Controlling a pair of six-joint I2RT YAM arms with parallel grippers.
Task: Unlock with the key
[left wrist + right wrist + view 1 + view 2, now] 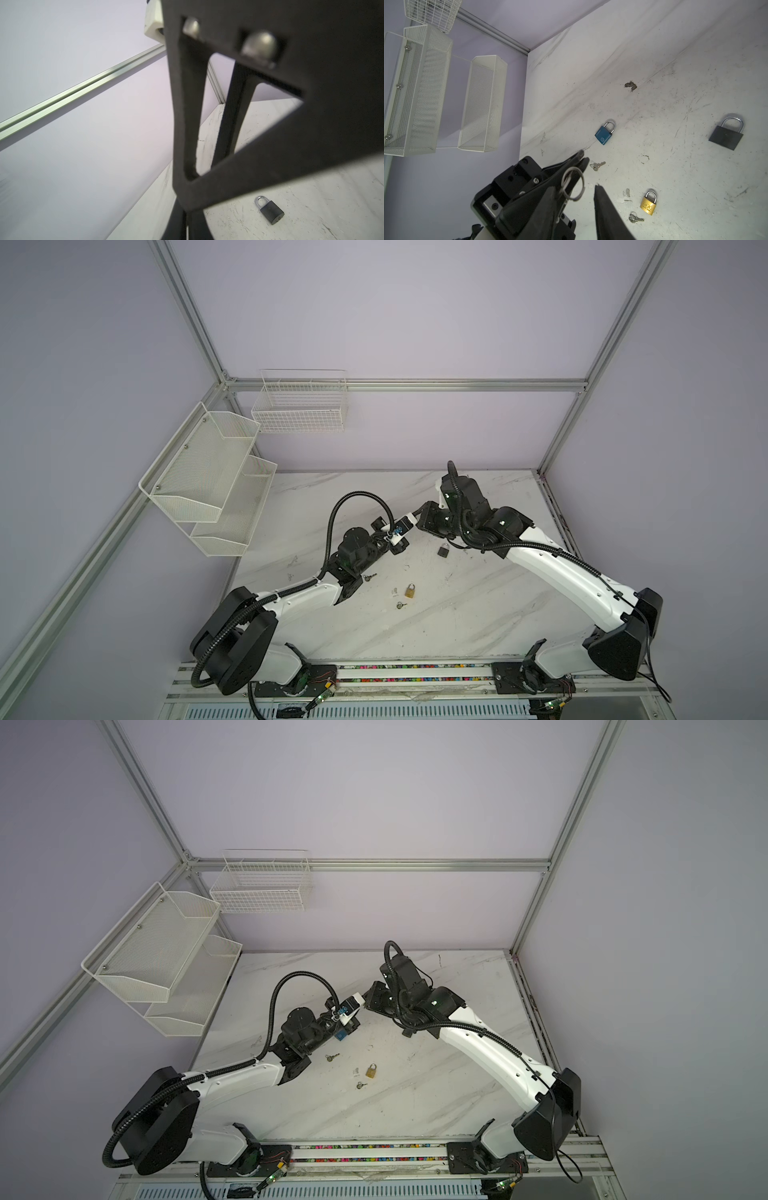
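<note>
My left gripper [582, 158] is raised above the table, shut on a key of which only the metal ring [572, 182] shows, hanging beside its fingers. My right gripper [573, 186] faces it tip to tip, open, with its fingers on either side of that ring. In both top views the two grippers meet mid-table [397, 536] [409, 523]. On the marble lie a blue padlock [604, 133], a black padlock [726, 135] and a brass padlock [649, 202]. In the left wrist view the right gripper's body blocks most of the sight, and the black padlock [270, 209] shows beneath it.
Two loose keys lie on the table, one [597, 165] near the blue padlock and one [635, 218] by the brass padlock. White mesh shelves [208, 481] and a wire basket [299, 406] hang on the left and back walls.
</note>
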